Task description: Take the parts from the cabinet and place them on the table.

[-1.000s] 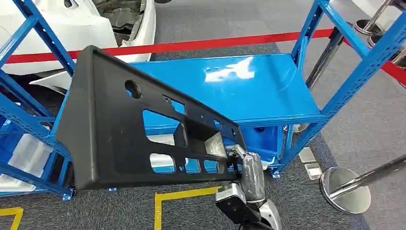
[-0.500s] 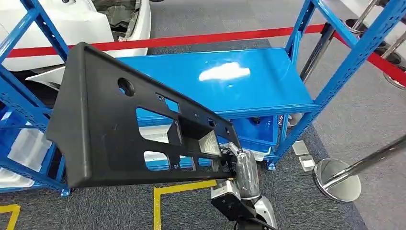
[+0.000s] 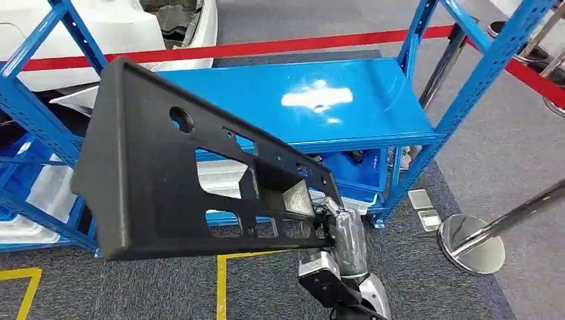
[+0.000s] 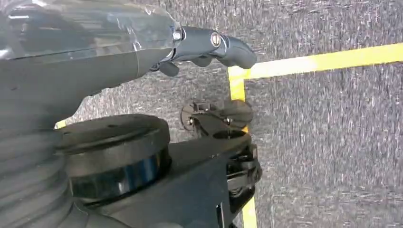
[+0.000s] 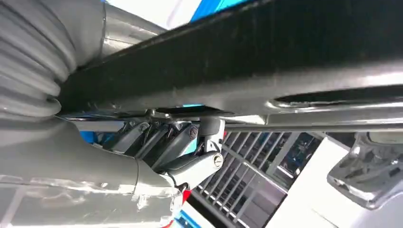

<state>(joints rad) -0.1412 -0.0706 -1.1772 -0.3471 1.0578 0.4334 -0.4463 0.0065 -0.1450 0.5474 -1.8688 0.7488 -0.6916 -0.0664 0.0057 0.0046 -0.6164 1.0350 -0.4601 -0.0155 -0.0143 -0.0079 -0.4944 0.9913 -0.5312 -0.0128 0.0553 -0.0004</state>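
Note:
A large black plastic panel [image 3: 160,180] with a round hole and several rectangular cut-outs hangs tilted in front of the blue cabinet rack [image 3: 300,100]. My right hand [image 3: 343,233] grips its lower right corner from below. In the right wrist view the dark fingers [image 5: 176,137] curl under the panel's edge [image 5: 266,71]. My left hand [image 4: 204,45] hangs over the grey carpet with nothing in it, its thumb stretched out.
The rack's blue uprights [image 3: 466,87] stand on both sides. White parts [image 3: 40,200] lie on a lower shelf at the left. A red barrier belt [image 3: 266,47] runs behind. A chrome stanchion base [image 3: 470,250] sits at the right. Yellow lines [image 3: 220,287] mark the carpet.
The whole picture has shifted a little, so the camera moved. The black panel stays in my right hand's grip at about the same tilt.

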